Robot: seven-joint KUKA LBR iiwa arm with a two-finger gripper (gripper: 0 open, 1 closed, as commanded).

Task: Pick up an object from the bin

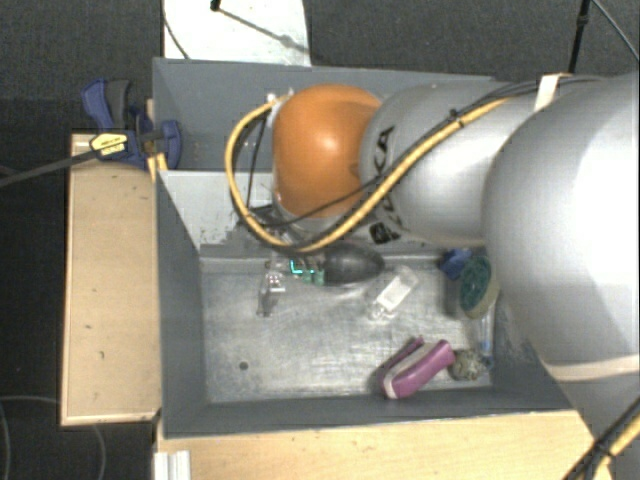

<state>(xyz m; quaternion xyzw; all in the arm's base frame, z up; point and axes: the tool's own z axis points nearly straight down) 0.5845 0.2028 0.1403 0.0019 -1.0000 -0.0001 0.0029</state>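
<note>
The end effector (270, 290) hangs low by the back wall of the bin (240, 363). I cannot tell if it is open or shut. The nearest thing, a dark egg-shaped lump (352, 265), lies just beside it, on the side the arm comes from. Its long way runs along the back wall.

- The gripper (270, 290) hangs below the orange cover (318, 148), near the back wall of the bin (185, 298), left of centre.
- A dark oval thing (352, 264) lies just to its right, with a clear bottle (390, 294) near that.
- A purple case (415, 368) lies by the front edge.
- A teal disc (472, 283) lies at the right edge.
</note>
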